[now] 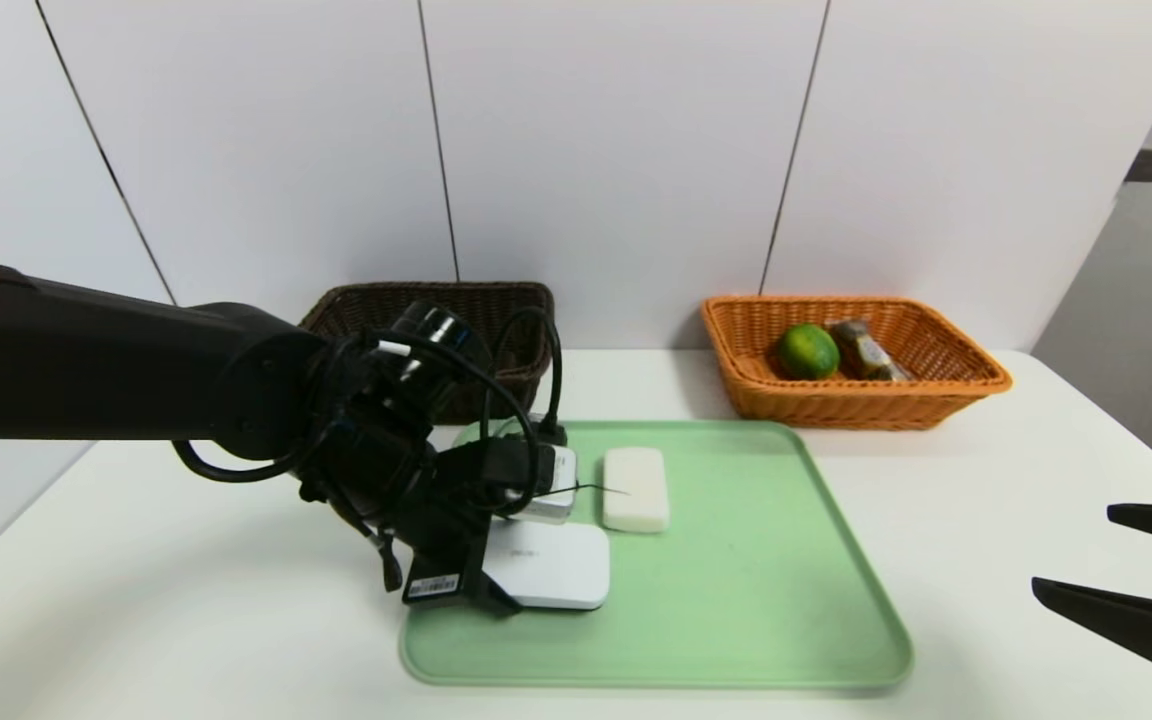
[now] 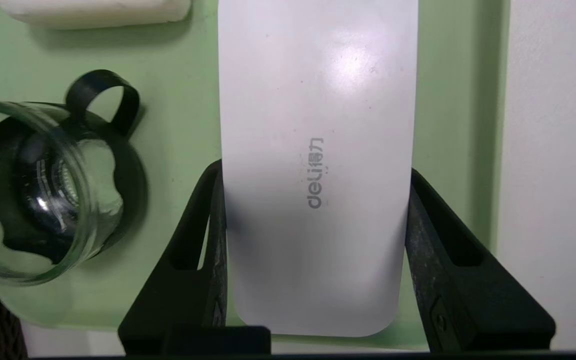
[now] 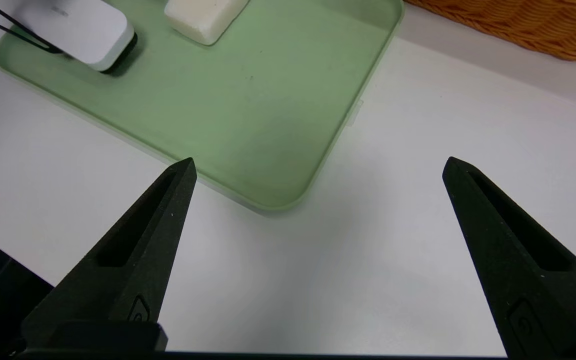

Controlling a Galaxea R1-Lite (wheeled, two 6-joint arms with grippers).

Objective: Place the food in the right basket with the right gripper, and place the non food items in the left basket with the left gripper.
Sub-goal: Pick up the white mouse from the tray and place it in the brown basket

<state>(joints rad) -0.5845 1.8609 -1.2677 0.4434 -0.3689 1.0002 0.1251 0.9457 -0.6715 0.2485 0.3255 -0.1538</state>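
Between the left end effector's (image 2: 315, 220) clamping fingers, white case (image 2: 318, 150) lettered "deli"; right end effector (image 3: 318, 170) agape.

Tray sitting mid-table, baskets standing behind it

Just over the tray (image 1: 736, 600), the case (image 1: 556, 565) is held nearest; on the tray, the bar (image 1: 636, 488) is lying behind it, the cup (image 2: 33, 190) to the bar's left. The lime (image 1: 807, 351) and chocolates (image 1: 866, 350) are sitting in the right basket (image 1: 936, 400); the left basket (image 1: 496, 300) is standing behind the tray's left corner.
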